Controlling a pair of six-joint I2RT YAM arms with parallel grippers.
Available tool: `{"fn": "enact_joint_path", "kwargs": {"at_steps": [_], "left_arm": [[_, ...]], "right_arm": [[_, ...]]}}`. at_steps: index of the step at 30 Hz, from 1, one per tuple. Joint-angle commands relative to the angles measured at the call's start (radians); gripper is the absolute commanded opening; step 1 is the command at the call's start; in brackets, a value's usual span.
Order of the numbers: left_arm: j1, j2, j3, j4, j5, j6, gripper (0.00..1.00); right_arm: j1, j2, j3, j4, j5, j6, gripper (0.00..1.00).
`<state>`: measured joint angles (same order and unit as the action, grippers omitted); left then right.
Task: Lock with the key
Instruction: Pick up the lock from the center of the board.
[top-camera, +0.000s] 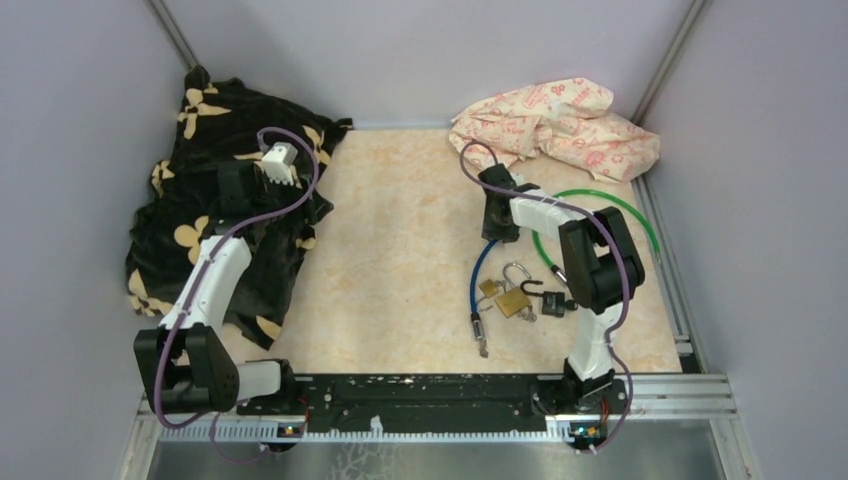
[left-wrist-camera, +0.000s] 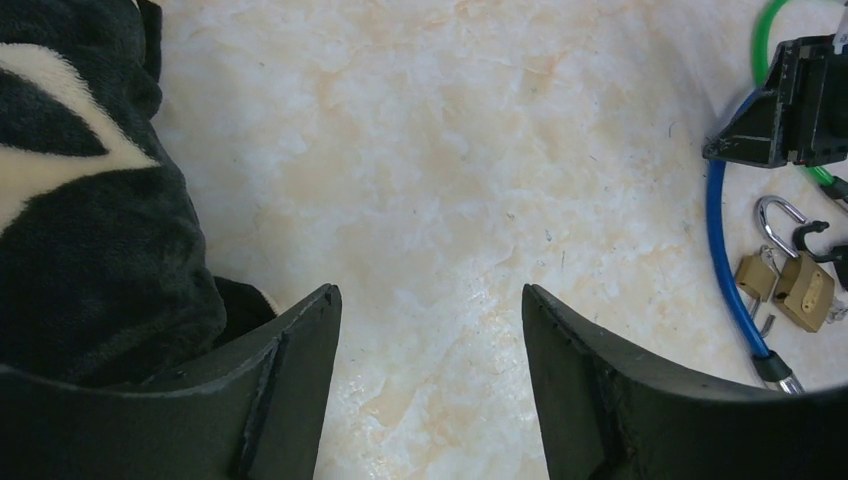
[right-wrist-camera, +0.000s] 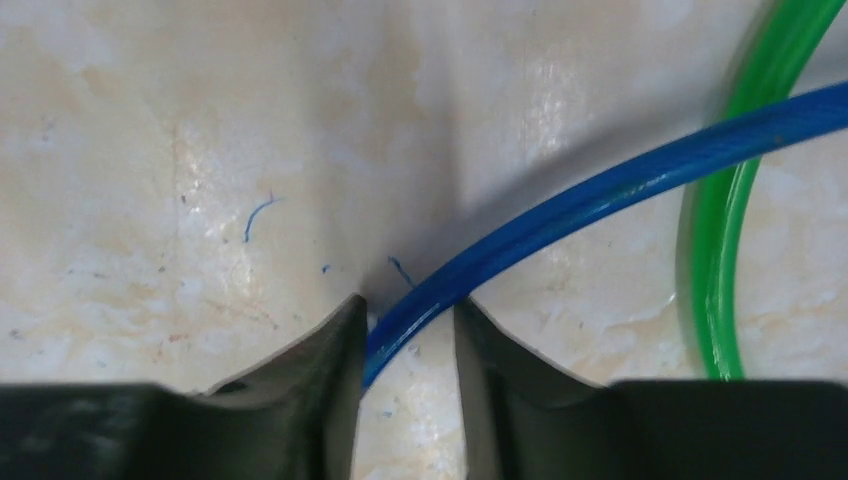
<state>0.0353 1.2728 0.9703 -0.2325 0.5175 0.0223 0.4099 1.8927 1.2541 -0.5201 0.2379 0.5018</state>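
1. We see the right claw (right-wrist-camera: 408, 303) down at the desk (left-wrist-camera: 450, 150), its fingers astride the blue cable (right-wrist-camera: 600, 190). A sliver of desk shows between the cable and one finger, so we read it as not clamped yet.
2. The left claw (left-wrist-camera: 430, 290) hangs released w/ nothing between its fingers, just beside the black floral cloth (left-wrist-camera: 90, 200) and well apart from the locks.
3. The task's bits sit near the right arm's base: a brass padlock (left-wrist-camera: 803, 290) touching a small brass padlock (left-wrist-camera: 757, 275), w/ a black padlock (top-camera: 556, 300) just beside them. The keys (top-camera: 527, 315) seem to lie by the brass padlock (too small to be sure).
4. Handling, our guess: the padlocks are small, dense, hard and smooth, so prob. slippery. Take one across the flat body faces, not by the shackle, which looks raised and may swivel.
5. The key is thin, light and flat on the desk, so hard to pinch. Go for the wide head, and maybe tip it up against a lock first.
6. The blue cable is bendy and springy w/ a slick plastic coat. Held mid-length it will prob. slide or swing, and the green cable (right-wrist-camera: 720, 250) lies just beside it, so it could snag.
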Motion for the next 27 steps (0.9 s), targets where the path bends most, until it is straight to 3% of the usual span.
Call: {"fn": "enact_joint_path", "kwargs": {"at_steps": [1, 5, 10, 14, 17, 21, 24, 27], "left_arm": [[-0.009, -0.026, 0.041, -0.072, 0.035, 0.027, 0.70], [-0.031, -0.031, 0.061, -0.123, 0.038, 0.043, 0.66], [-0.142, -0.025, 0.151, -0.304, 0.034, 0.133, 0.62], [-0.199, -0.002, 0.267, -0.549, 0.025, 0.251, 0.61], [-0.261, -0.031, 0.269, -0.579, 0.018, 0.278, 0.59], [-0.493, -0.122, 0.085, -0.301, -0.007, 0.131, 0.59], [-0.659, -0.164, -0.066, 0.032, -0.032, 0.046, 0.69], [-0.749, -0.158, -0.172, 0.398, -0.047, -0.018, 0.79]], "right_arm": [[-0.002, 0.006, -0.010, 0.018, -0.094, 0.010, 0.28], [-0.002, -0.031, -0.033, 0.106, -0.169, 0.034, 0.00], [0.007, -0.161, -0.143, 0.364, -0.311, 0.168, 0.00], [0.053, -0.308, -0.209, 0.486, -0.220, 0.233, 0.00], [0.069, -0.428, -0.284, 0.592, -0.160, 0.282, 0.00], [0.107, -0.569, -0.389, 0.701, -0.071, 0.323, 0.00], [0.160, -0.677, -0.426, 0.731, 0.016, 0.314, 0.00], [0.211, -0.754, -0.433, 0.743, 0.086, 0.299, 0.00]]}}
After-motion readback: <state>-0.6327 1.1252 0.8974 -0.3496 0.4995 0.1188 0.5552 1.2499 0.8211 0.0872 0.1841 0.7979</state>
